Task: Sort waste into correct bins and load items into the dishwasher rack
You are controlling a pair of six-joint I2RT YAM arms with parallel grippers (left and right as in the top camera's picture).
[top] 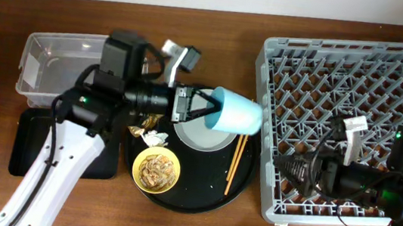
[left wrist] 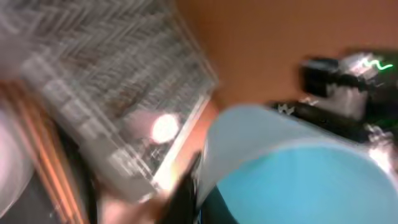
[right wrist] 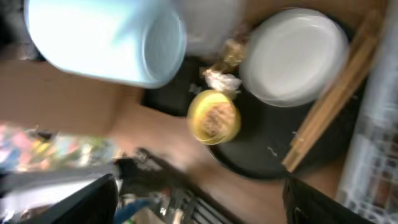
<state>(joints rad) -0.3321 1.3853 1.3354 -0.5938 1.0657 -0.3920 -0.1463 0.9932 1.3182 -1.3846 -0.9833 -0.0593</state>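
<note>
The left end effector (top: 206,107) is clamped on the blue cup (top: 236,112) at mid-frame. The cup's long axis runs left-right, and the dishwasher rack (top: 358,70) lies just to its right. The right end effector (top: 290,169) hangs over the rack, fingers spread and empty.

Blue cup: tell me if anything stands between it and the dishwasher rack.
Nothing visible does. The left gripper holds the blue cup on its side, right at the dishwasher rack's left wall, with bare pegs beyond. The right gripper sits over the rack's nearer part, beside that path.
</note>
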